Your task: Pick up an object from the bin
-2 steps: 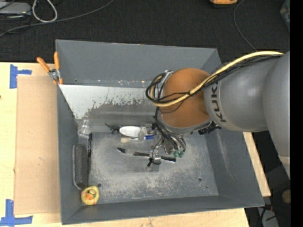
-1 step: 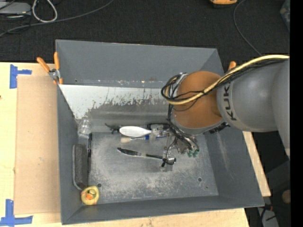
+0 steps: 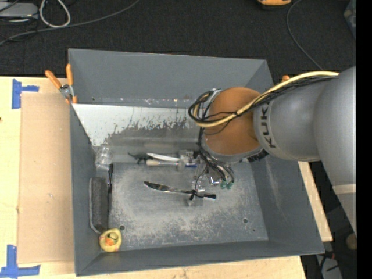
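Observation:
My gripper (image 3: 200, 186) hangs low under the arm's orange cover, right of the bin's middle. Directly beneath it lies a thin dark blade-like thing (image 3: 165, 187), stretched left to right across the floor, its right end meeting the gripper. Just behind that, a slim white and silver pen-like thing (image 3: 161, 159) lies along the foot of the back wall, its right end close to the gripper.
A long dark brush-like thing (image 3: 99, 203) lies along the left wall. A small clear thing (image 3: 103, 156) sits at its far end, and a round yellow thing (image 3: 110, 240) rests in the front left corner. The arm covers the bin's right rear part.

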You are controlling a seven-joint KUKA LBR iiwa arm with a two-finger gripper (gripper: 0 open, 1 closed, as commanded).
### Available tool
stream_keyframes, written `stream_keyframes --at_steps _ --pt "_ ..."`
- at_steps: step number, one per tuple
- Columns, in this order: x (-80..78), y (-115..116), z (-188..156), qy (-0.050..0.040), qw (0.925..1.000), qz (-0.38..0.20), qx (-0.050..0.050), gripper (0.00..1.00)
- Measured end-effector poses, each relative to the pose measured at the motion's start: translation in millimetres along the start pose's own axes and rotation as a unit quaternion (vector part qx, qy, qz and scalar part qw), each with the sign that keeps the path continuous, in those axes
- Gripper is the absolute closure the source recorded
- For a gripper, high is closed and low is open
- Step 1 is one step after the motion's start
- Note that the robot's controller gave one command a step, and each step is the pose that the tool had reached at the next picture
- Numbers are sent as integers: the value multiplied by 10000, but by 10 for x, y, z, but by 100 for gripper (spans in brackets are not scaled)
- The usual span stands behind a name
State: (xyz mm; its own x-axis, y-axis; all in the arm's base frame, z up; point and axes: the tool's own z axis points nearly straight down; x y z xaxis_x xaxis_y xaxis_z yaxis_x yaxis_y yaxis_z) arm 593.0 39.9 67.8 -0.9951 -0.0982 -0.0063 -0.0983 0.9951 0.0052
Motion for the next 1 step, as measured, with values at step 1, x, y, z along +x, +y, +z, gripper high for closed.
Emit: stream_keyframes --at_steps 1 --pt "-82 220 -28 17 9999 103 16 100"
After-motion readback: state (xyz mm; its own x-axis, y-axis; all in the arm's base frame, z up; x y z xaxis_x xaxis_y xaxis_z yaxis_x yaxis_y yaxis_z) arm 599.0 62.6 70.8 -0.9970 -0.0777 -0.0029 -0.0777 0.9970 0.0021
